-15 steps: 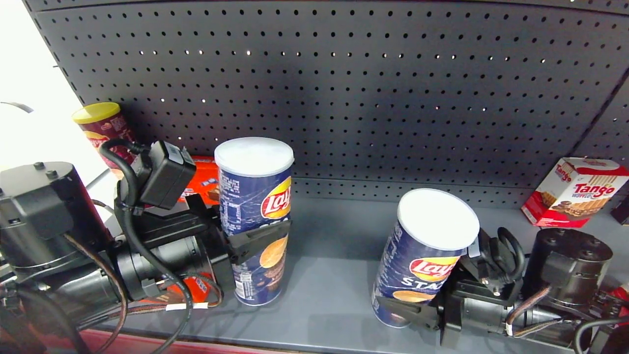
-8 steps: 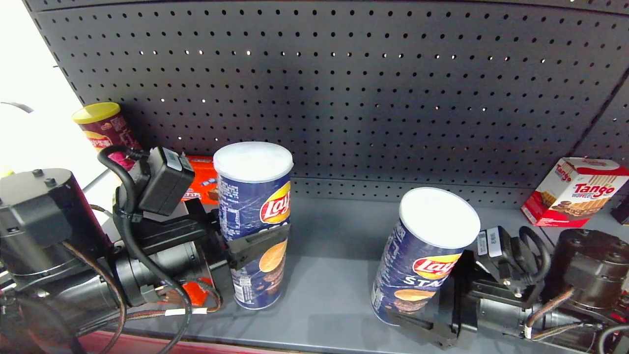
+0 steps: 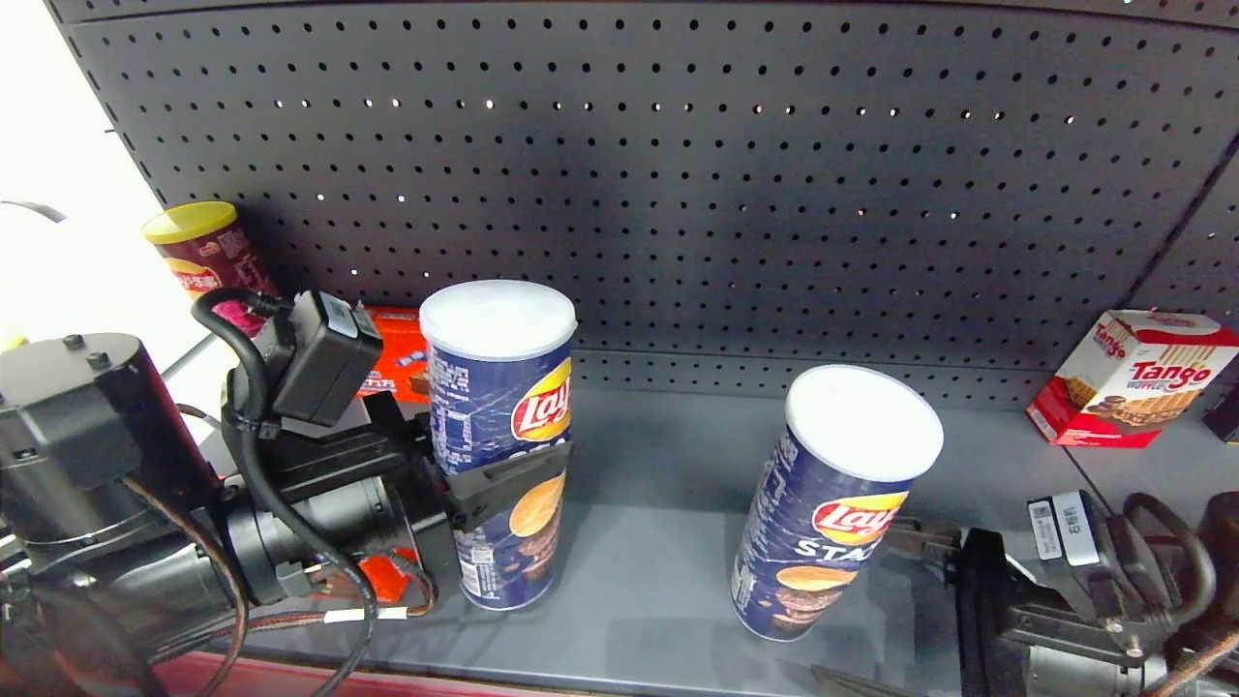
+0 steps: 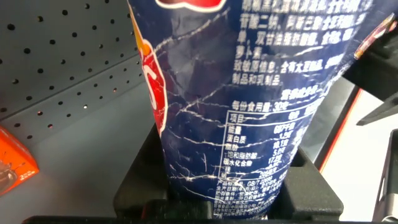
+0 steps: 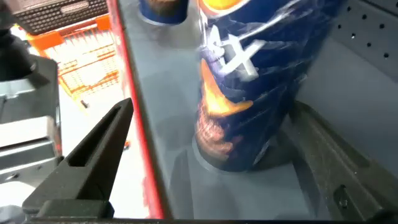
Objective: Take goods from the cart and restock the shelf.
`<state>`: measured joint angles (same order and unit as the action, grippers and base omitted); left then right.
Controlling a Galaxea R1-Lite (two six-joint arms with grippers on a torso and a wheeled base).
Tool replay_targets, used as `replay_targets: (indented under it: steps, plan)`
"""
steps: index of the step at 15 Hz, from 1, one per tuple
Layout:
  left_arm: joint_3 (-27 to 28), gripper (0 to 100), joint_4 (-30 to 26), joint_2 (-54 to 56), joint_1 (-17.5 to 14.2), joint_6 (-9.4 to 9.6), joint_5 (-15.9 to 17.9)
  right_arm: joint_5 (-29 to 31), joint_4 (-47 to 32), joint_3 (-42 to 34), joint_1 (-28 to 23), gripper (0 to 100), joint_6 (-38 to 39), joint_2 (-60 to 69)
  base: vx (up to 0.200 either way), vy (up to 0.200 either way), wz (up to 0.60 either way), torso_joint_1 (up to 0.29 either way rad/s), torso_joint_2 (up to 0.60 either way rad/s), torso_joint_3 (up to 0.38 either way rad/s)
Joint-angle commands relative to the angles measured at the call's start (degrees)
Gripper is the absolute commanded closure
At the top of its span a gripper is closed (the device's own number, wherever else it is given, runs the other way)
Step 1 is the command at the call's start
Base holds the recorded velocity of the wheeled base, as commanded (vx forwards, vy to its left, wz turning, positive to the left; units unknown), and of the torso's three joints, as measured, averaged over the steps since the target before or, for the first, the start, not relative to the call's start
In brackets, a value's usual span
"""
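Left gripper (image 3: pixel 496 477) clamped on white-lidded blue cardboard crisp tube (image 3: pixel 496 387), near grey metal shelf (image 3: pixel 658 542) front edge, left. Right gripper (image 3: pixel 886 608) spread wide, empty, flanking second blue tube (image 3: pixel 832 523), front right. Risk: on withdrawal, a finger clips and topples it.

The head camera looks forward and down from in front of the left can (image 3: pixel 498 436), facing the pegboard (image 3: pixel 678 194) behind it; the left wrist camera sits hard against that can's side, the pegboard beyond; the right wrist camera sits low beside the right can (image 3: pixel 832 503), looking along the shelf (image 3: pixel 658 542) toward the left can; head and right wrist views share both cans.
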<state>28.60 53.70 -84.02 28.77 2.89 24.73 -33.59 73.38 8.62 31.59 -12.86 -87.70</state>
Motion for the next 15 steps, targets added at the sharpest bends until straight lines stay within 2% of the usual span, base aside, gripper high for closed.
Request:
replay_targets:
  steps: [1, 12, 14, 15]
  plan:
    - [-0.12, 100, 0.00, 0.08, -0.03, 0.01, 0.05, -0.25, 0.01, -2.11, 0.14, 0, -0.06, 2.45, 0.000, 0.000, 0.00, 0.000, 0.00, 0.000]
    - [-0.12, 100, 0.00, -0.18, -0.03, 0.10, 0.05, -1.83, -0.16, -3.61, 0.67, 0, -1.38, 3.15, 0.000, 0.000, 0.00, 0.000, 0.00, 0.000]
    - [-0.12, 100, 0.00, -0.18, -0.03, 0.10, -0.04, -1.31, 0.01, -3.26, -0.30, 0, -1.38, 3.68, 0.000, 0.000, 0.00, 0.000, 0.00, 0.000]
    - [-0.56, 100, 0.09, -0.01, -0.03, 0.10, 0.05, -1.31, 0.01, -2.38, -4.78, 0, -1.29, 5.17, 0.000, 0.000, 0.00, 0.000, 0.00, 0.000]
